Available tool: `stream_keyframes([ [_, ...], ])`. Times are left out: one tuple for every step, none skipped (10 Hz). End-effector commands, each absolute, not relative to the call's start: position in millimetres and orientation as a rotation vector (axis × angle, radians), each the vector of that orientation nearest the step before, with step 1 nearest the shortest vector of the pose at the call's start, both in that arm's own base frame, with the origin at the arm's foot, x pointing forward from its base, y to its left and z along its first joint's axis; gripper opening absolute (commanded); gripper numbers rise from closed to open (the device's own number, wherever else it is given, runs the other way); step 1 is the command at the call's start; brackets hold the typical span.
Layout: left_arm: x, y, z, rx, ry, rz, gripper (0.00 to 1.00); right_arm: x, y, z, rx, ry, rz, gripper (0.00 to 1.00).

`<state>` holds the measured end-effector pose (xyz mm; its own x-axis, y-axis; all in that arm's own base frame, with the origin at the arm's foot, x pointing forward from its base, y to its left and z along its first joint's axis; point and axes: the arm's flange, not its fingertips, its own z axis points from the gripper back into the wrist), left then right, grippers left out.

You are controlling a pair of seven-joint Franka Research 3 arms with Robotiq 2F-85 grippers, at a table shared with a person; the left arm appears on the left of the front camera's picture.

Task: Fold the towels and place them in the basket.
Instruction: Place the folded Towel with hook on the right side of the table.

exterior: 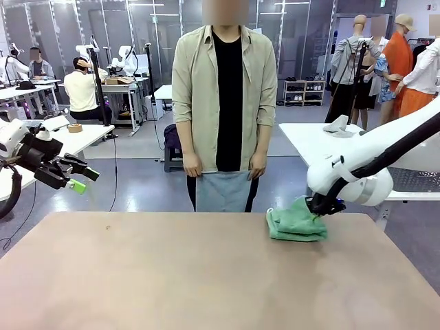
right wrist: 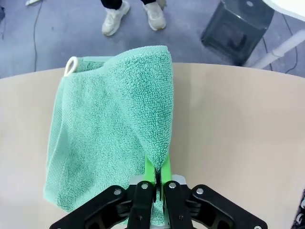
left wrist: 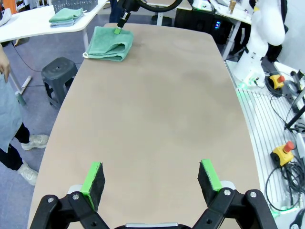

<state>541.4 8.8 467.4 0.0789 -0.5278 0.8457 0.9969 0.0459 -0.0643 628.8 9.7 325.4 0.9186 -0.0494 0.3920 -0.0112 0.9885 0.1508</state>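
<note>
We see the right gripper (right wrist: 156,164) with its fingers pinched tight on a raised fold of the mint green towel (right wrist: 109,133). The towel lies folded on the far right part of the tan table (exterior: 172,275), with a small white loop (right wrist: 71,65) at one far corner. The left gripper (left wrist: 152,179) hangs raised at the table's left side, its green-padded fingers spread wide above bare tabletop, while at the far side a person (exterior: 223,103) holds a pale grey-blue towel (exterior: 221,191) by its top edge at the waist.

The table (exterior: 172,275) lies open; the green towel (exterior: 295,224) obstructs its far-right part.
</note>
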Motion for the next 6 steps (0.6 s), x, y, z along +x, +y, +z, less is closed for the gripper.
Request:
stream_keyframes([
  [542,8,470,-0.808,-0.737,-1.337,1.00,629,-21,328,0.161,-0.392,0.006,0.05],
  [542,8,470,-0.808,-0.737,-1.337,1.00,624,-37,328,0.153,-0.377,0.015,0.05],
  [542,8,470,-0.808,-0.737,-1.337,1.00,620,-48,327,0.137,-0.375,0.019,0.05],
  [542,8,470,-0.808,-0.737,-1.337,1.00,615,-59,327,0.122,-0.379,0.008,0.05],
  [542,8,470,-0.808,-0.737,-1.337,1.00,611,-67,328,0.108,-0.387,0.002,0.05],
  [542,8,470,-0.808,-0.737,-1.337,1.00,609,-75,328,0.094,-0.399,-0.008,0.05],
])
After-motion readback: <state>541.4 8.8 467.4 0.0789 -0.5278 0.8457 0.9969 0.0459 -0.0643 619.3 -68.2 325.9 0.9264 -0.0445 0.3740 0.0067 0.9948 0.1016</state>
